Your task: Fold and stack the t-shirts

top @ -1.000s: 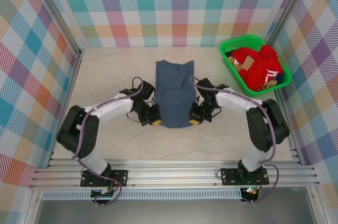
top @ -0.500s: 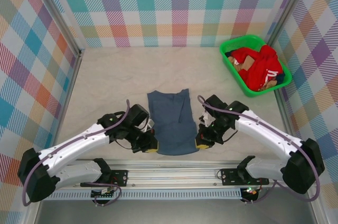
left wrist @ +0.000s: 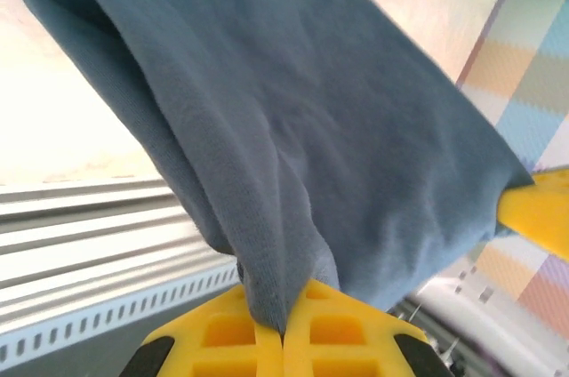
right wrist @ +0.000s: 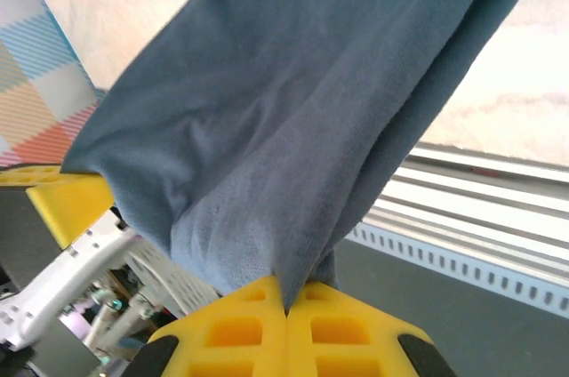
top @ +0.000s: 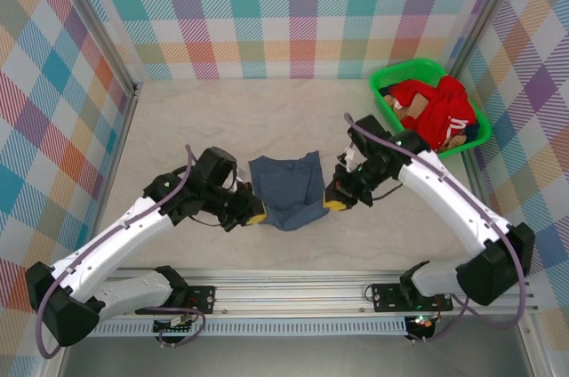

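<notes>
A slate-blue t-shirt hangs folded between my two grippers above the middle of the table. My left gripper is shut on its left near corner. My right gripper is shut on its right near corner. In the left wrist view the blue cloth is pinched between the yellow fingertips and drapes away from them. The right wrist view has the same cloth clamped in the yellow jaws, with the left gripper's yellow finger at the far corner.
A green basket stands at the back right, holding red clothes. Plaid walls close in the table on three sides. The metal rail runs along the near edge by the arm bases.
Both grippers pulled the shirt's near edge toward the rail, then lifted it and carried it back up the table. The shirt now looks shorter, doubled over itself.
</notes>
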Tool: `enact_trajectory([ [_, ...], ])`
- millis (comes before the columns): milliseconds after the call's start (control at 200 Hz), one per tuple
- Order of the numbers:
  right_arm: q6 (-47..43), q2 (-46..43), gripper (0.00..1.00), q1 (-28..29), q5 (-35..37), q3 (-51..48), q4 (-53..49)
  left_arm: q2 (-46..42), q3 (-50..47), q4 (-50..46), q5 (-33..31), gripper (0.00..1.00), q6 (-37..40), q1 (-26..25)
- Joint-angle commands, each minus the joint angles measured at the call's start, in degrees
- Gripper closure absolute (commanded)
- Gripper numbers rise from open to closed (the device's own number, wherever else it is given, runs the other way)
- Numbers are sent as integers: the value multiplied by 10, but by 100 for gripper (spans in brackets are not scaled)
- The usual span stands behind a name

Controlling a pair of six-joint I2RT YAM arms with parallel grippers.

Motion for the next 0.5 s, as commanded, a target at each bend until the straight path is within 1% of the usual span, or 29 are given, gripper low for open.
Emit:
enact_trajectory([
  [0, -1, 37, 100, -26, -34, 28, -15, 24, 9, -4, 6, 100, -34, 41],
  [80, 3, 75, 100, -49, -42, 49, -6, 54, 14, 15, 22, 100, -37, 72],
  [235, -3, 153, 100, -77, -32, 114, 5, 126, 66, 20, 21, 100, -17, 122],
  [365, -4, 228, 100, -99, -30, 172, 14, 207, 124, 10, 19, 100, 12, 154],
  [495, 3, 328, 100, -114, -36, 235, 36, 303, 184, 6, 22, 100, 49, 185],
])
